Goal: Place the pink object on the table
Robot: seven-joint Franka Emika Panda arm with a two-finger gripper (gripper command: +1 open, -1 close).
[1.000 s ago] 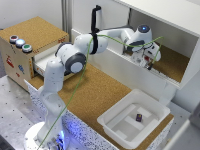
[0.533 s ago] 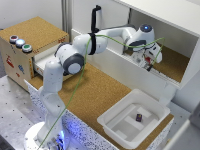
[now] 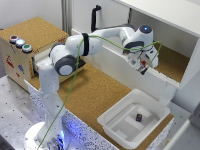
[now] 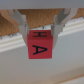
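Jaws [image 4: 40,31] grip pink object [image 4: 39,44] (lettered "A") above cabinet ledge [image 3: 125,62].

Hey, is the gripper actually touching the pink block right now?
Touching. The wrist view shows both fingers pressed against the pink block's sides.

A: Colours, exterior view. Table [image 3: 95,97] top cork-brown, side edge white with dark speckles. Arm [image 3: 65,60] white with grey joints; green cable [image 3: 75,80] along it.

B: Wrist view: the pink object [image 4: 38,44] reads pinkish-red, black letters "A" and "H" on its faces. Gripper [image 4: 39,31] fingers pale grey.

A: White tub [image 3: 132,117] holds a small dark purplish cube [image 3: 139,118]. Wooden box [image 3: 22,55] cork-topped, with red, blue and green buttons [image 3: 20,43].

B: Cabinet [image 3: 170,45] white, its floor cork-brown.
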